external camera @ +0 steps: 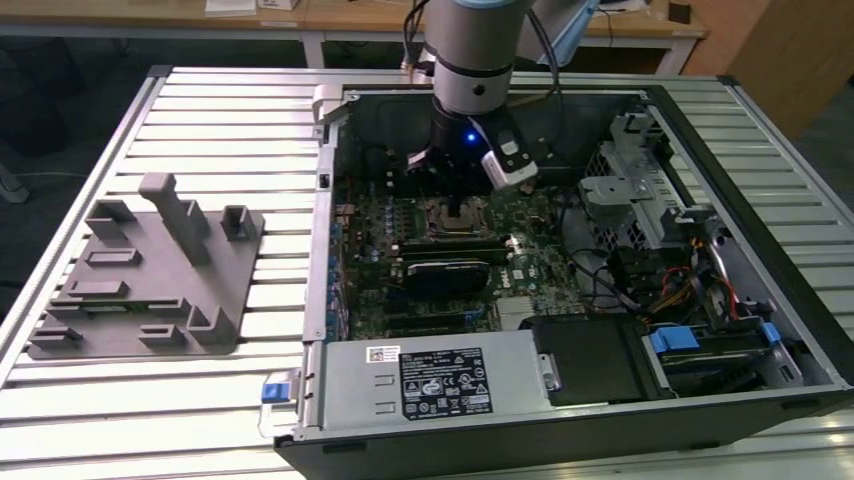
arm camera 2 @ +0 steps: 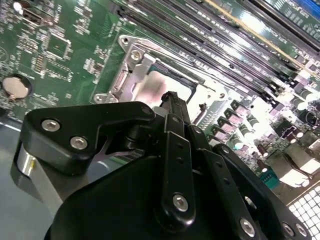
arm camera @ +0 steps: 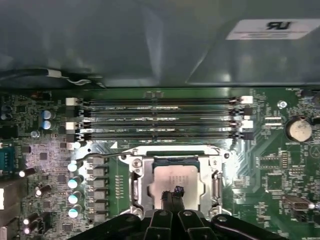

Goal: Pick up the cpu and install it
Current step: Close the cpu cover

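Note:
The cpu, a shiny silver square, lies flat inside the metal socket frame on the green motherboard; in the second wrist view it is a pale blurred square. My gripper stands directly over the cpu's near half, its black fingers drawn together into one narrow tip with nothing between them. I cannot tell whether the tip touches the chip. In the exterior view the gripper hangs down inside the open computer case, right above the socket.
Memory slots run beside the socket, and a coin battery sits farther off. A grey fixture tray rests on the slatted table at the exterior view's left. The case holds a power supply, a drive cage and cables.

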Robot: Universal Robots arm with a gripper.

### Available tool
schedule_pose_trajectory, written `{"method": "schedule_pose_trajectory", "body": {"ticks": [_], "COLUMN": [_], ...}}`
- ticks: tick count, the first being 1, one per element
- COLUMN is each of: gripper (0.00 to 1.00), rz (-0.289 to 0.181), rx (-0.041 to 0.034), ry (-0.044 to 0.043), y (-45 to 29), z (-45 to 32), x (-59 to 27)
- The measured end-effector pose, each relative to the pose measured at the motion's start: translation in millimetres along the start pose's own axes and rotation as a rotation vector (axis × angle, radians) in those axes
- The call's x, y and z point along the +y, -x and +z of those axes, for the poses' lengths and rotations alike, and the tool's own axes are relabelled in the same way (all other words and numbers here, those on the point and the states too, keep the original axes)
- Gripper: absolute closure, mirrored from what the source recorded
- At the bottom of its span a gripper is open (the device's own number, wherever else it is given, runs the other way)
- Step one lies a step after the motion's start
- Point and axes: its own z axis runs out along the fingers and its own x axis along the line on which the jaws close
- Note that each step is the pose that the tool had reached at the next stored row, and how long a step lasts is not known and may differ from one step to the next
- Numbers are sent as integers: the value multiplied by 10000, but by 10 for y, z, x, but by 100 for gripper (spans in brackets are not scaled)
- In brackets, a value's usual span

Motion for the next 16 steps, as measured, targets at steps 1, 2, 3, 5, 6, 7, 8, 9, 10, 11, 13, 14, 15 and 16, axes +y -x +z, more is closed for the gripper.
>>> {"method": "schedule_pose_trajectory", "body": {"ticks": [1,2,3,5,6,7,8,9,10,11,13,14,15,16], "gripper": [89,89,89,89,89,89,89,89,89,89,89,89,89,89], "rz": [-1,0,-1,0,0,0,0,0,0,0,0,0,0,0], "rx": [0,1,1,3,2,1,2,2,2,1,1,2,2,2], "ry": [0,-2,-2,-2,-1,1,1,2,1,3,2,2,3,7], "y": [-5,-12,-21,-49,-63,-74,-87,-101,-112,-121,-141,-152,-163,-174], "z": [8,14,19,26,29,33,36,39,42,47,58,62,66,69], "x": [0,-1,-1,-2,-2,-1,-1,-2,-2,-1,-2,-2,-2,-2]}}
